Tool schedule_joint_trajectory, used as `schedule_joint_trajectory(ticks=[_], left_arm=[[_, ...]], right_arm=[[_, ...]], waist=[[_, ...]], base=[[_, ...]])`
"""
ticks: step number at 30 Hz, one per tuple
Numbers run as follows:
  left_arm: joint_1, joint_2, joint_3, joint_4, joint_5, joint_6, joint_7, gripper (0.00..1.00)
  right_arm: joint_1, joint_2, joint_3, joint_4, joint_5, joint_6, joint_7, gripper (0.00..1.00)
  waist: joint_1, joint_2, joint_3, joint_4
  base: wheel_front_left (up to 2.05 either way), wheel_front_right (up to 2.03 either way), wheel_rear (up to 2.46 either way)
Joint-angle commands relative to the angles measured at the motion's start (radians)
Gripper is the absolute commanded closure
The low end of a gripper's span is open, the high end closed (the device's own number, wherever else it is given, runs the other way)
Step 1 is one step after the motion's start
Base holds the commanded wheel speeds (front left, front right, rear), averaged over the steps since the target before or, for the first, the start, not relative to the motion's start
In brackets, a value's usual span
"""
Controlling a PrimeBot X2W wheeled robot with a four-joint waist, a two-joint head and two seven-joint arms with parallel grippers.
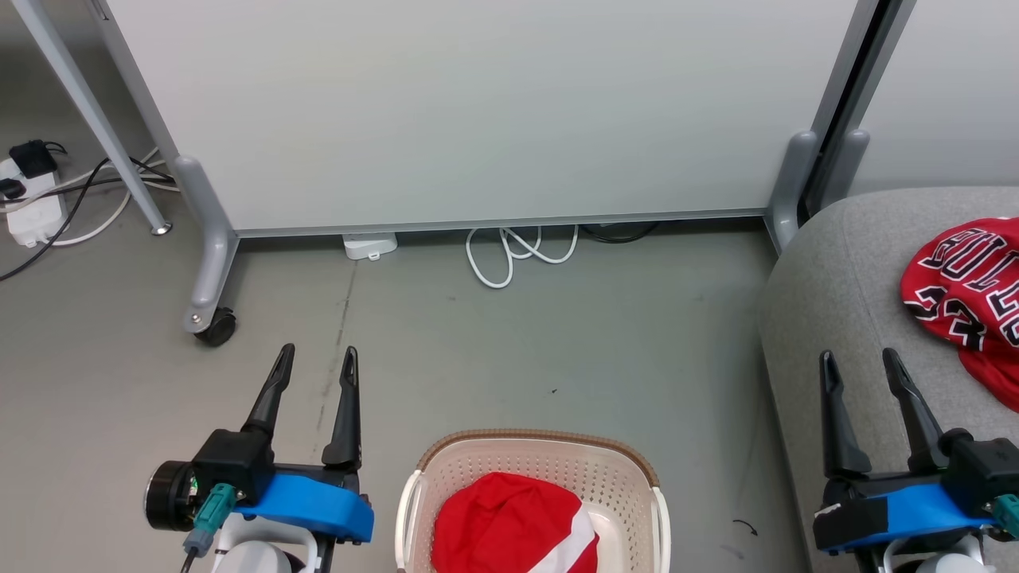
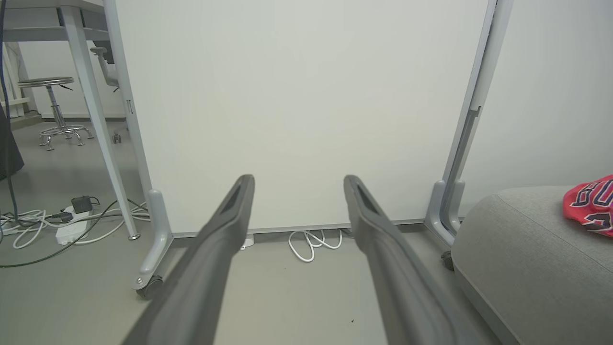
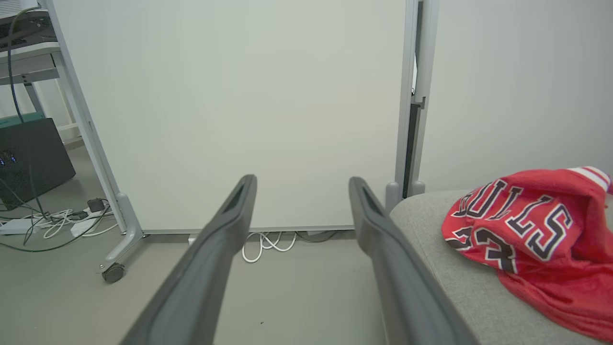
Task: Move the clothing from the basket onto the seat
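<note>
A cream perforated basket (image 1: 629, 477) with a brown rim stands on the floor at the bottom centre, holding a bunched red garment with a white stripe (image 1: 509, 521). A red "BULLS" jersey (image 1: 967, 294) (image 3: 531, 230) (image 2: 591, 203) lies crumpled on the light grey seat (image 1: 844, 310) (image 3: 459, 282) (image 2: 522, 244) at the right. My left gripper (image 1: 317, 358) (image 2: 297, 184) hovers open over the floor, left of the basket. Over the seat's near edge, left of the jersey, my right gripper (image 1: 860, 362) (image 3: 300, 184) stands open and empty.
A pale partition panel on grey castor feet (image 1: 211, 318) closes off the far side. White cable loops (image 1: 517, 255) lie at its base, and a power strip with black cords (image 1: 32, 199) sits at the far left. A stool (image 2: 52, 110) and a desk leg stand beyond.
</note>
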Motion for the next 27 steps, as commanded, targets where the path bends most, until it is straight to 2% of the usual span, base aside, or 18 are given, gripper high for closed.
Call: schedule_joint_trajectory(ticks=[1, 16, 23, 27], left_arm=[[0.002, 0.000, 0.005, 0.001, 0.005, -0.003, -0.003, 0.00], [-0.004, -0.003, 0.006, 0.008, 0.014, -0.009, -0.003, 0.00], [-0.084, 0.004, -0.041, 0.041, 0.014, -0.012, -0.003, 0.00], [-0.150, 0.028, -0.116, 0.095, 0.000, -0.011, -0.003, 0.00]], right_arm=[[0.012, 0.002, -0.001, 0.002, 0.007, 0.000, -0.003, 0.00], [0.011, 0.002, -0.001, 0.005, 0.009, 0.000, -0.003, 0.00], [-0.011, 0.002, 0.003, 0.000, 0.002, 0.000, -0.003, 0.00], [-0.036, 0.002, 0.018, -0.005, -0.002, 0.000, -0.003, 0.00]], waist=[[0.0000, -0.0001, 0.000, -0.001], [0.0000, -0.0001, -0.005, -0.015], [0.0000, -0.0001, 0.015, -0.019], [0.0000, -0.0001, 0.041, -0.036]], base=[[0.00, 0.00, 0.00], [0.00, 0.00, 0.00], [0.00, 0.00, 0.00], [0.00, 0.00, 0.00]])
